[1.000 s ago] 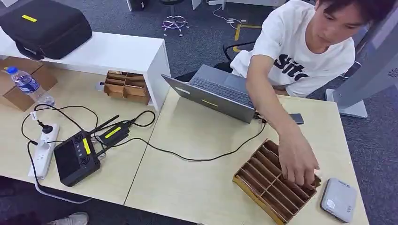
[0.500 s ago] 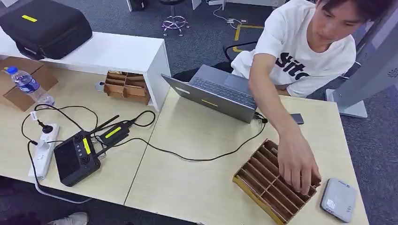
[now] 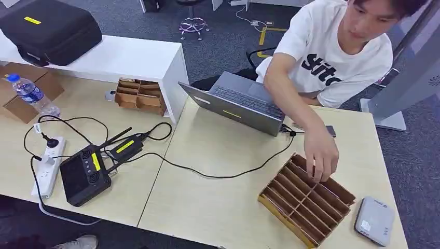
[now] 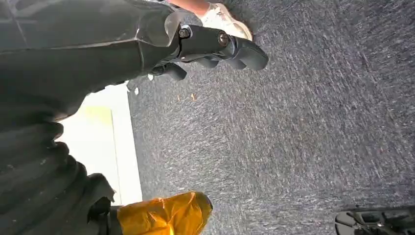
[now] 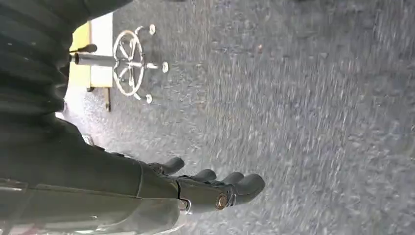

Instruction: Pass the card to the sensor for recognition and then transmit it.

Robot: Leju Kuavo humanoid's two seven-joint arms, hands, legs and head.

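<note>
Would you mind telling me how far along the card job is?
Nothing looks done yet. Both hands, left and right, hang over carpet holding nothing. A person's hand is at the slotted tray. Picking a card and presenting it to the reader remain.

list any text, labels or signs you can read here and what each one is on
"Stitc": black print on the person's white t-shirt, cut off by the arm.
Yellow labels on the black case, laptop and black controller: too small to read.
Bottle label: blurred.
Marking on the grey sensor: unreadable.
Grey panel: a pale round emblem, no legible words.
</note>
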